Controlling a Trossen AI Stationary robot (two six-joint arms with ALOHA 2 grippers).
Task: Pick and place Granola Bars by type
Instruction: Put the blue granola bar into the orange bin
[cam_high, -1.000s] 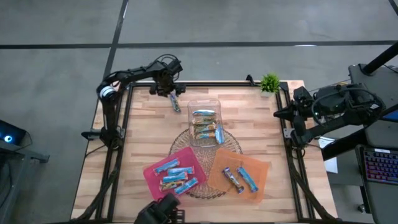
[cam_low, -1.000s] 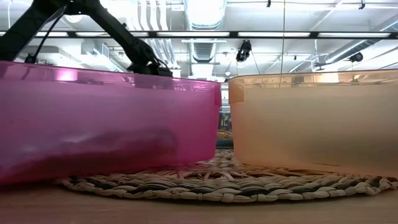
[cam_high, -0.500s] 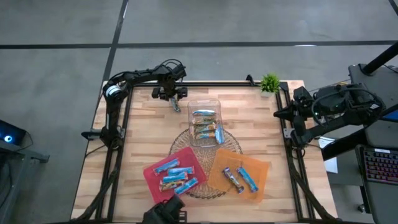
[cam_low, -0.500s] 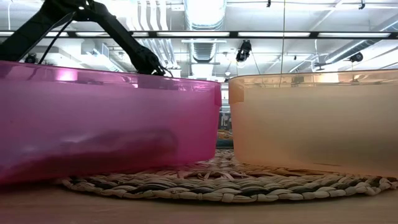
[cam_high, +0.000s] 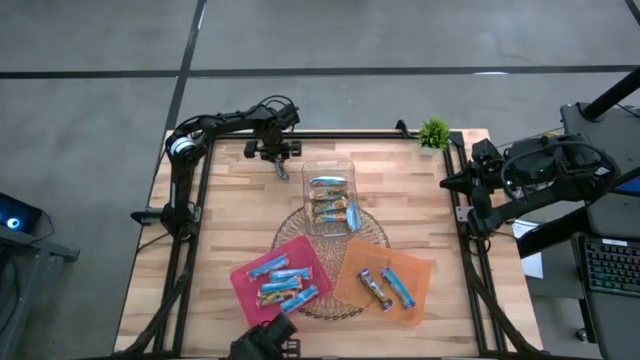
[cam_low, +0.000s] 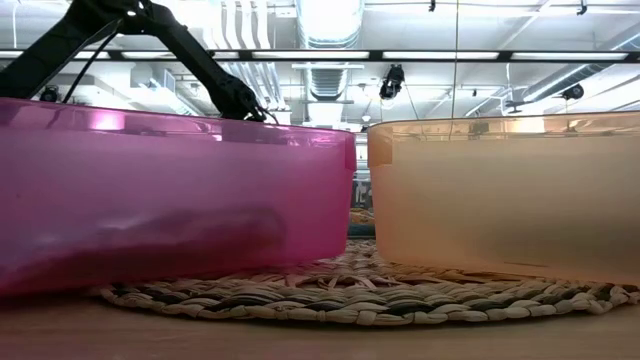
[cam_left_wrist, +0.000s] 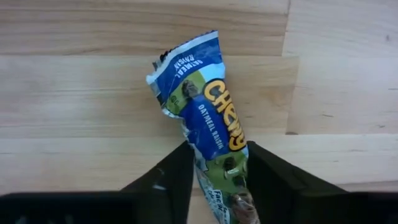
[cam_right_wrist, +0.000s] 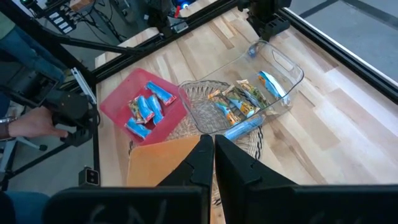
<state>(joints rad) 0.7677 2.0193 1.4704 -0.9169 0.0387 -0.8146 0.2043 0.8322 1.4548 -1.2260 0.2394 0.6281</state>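
Observation:
My left gripper (cam_high: 275, 152) is over the table's far left part, closing on one granola bar (cam_left_wrist: 202, 106) in a blue and green wrapper, which also shows in the high view (cam_high: 284, 170). Several more bars lie in the clear box (cam_high: 328, 164) at mid table. Several light blue bars lie in the pink tray (cam_high: 300, 250). Two bars, one dark and one blue, lie in the orange tray (cam_high: 350, 262). My right gripper (cam_right_wrist: 213, 146) is shut and empty over the table's right edge (cam_high: 447, 182). My left gripper has the bar's end nearest the wrist (cam_left_wrist: 219, 167) between its two fingers (cam_left_wrist: 177, 177), one at each long edge. The fingers come from above and lie along the bar. The bar's free end (cam_left_wrist: 186, 53) points away over the wood; whether it rests there, I cannot tell.
Box and trays sit on a round woven mat (cam_high: 375, 228). In the low view the pink tray (cam_low: 170, 190) and the orange tray (cam_low: 500, 190) fill the front. A small green plant (cam_high: 434, 132) stands at the far right corner. A person's hand (cam_right_wrist: 25, 121) shows beyond the table.
My left gripper has gone a short way toward the table's near edge, onto the bar's far end, and has then kept still. The bar lies where it was.

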